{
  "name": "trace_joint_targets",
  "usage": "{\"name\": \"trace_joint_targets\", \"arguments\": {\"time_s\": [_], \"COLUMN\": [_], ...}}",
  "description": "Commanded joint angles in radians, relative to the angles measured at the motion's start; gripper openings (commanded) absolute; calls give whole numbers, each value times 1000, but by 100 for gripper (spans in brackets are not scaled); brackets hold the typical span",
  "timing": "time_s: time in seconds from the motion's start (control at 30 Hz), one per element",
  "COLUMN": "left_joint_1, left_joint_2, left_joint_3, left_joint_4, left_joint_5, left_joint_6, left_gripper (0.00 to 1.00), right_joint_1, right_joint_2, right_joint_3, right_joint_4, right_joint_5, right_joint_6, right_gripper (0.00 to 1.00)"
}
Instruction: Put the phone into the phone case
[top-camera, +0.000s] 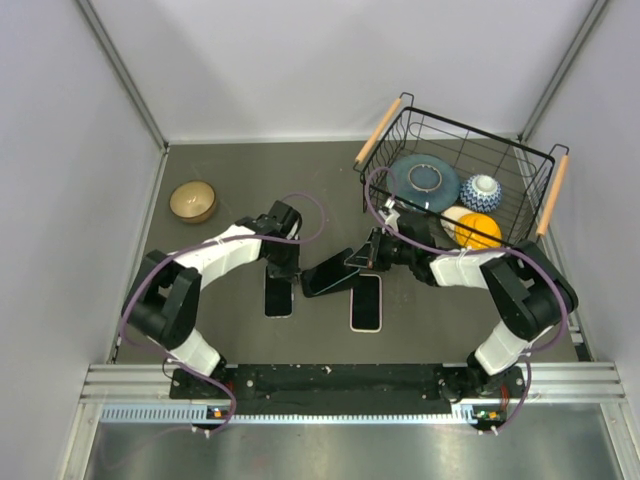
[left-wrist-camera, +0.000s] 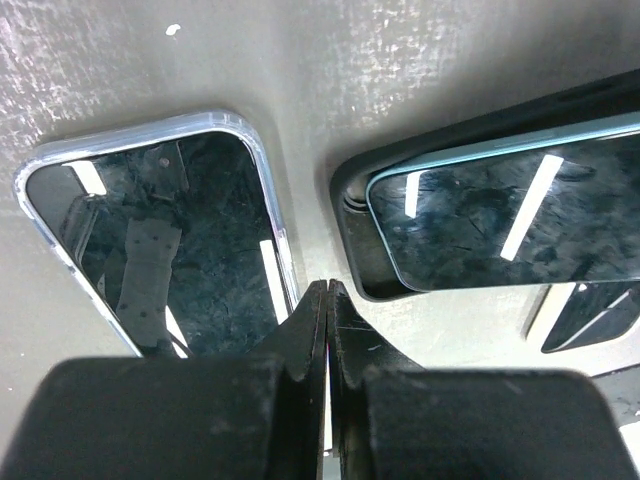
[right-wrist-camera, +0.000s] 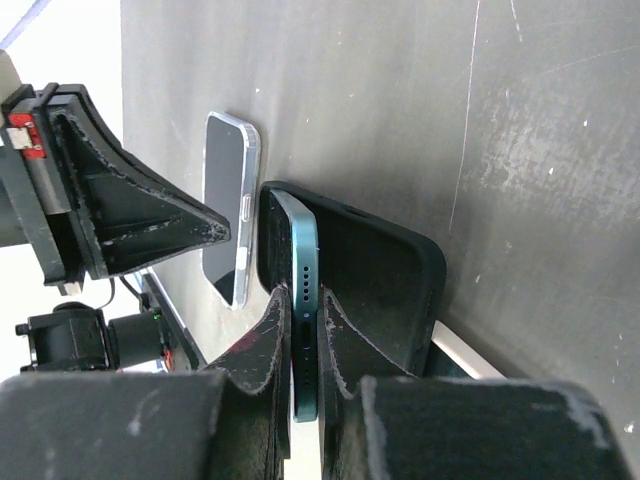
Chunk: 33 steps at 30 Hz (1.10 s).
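My right gripper (top-camera: 366, 258) (right-wrist-camera: 304, 292) is shut on the bottom edge of a teal phone (right-wrist-camera: 300, 235). The phone's far end sits inside a black phone case (top-camera: 325, 278) (right-wrist-camera: 385, 280) that lies tilted on the table. In the left wrist view the teal phone (left-wrist-camera: 510, 215) rests partly inside the black case (left-wrist-camera: 350, 235), with its corner short of the case's end. My left gripper (top-camera: 283, 262) (left-wrist-camera: 327, 287) is shut and empty, just left of the black case.
A phone in a clear case (top-camera: 278, 296) (left-wrist-camera: 165, 240) (right-wrist-camera: 226, 215) lies under my left gripper. A white-edged phone (top-camera: 366, 302) (left-wrist-camera: 590, 315) lies beside the black case. A wire basket (top-camera: 455, 125) of dishes stands back right. A wooden bowl (top-camera: 193, 201) sits back left.
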Motion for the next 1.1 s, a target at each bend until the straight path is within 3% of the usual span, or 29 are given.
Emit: {"name": "trace_joint_targets", "arguments": {"time_s": [0.0, 0.3, 0.63, 1.07], "left_joint_1": [-11, -32, -95, -109], "left_joint_2": [21, 91, 131, 119], "left_joint_3": [-13, -10, -38, -33], "left_joint_4": [27, 64, 107, 113], "left_joint_5": [-16, -16, -25, -28], "left_joint_6": [-13, -32, -76, -88], "left_gripper": [0, 0, 0, 0], "right_joint_1": [-25, -25, -6, 83], "right_joint_2": [-25, -10, 105, 141], "right_joint_3": [7, -19, -125, -134], "right_joint_4": [-120, -48, 312, 337], "right_joint_5": [88, 52, -12, 20], "right_joint_6": [-108, -56, 184, 227], "right_gripper": [0, 0, 0, 0]}}
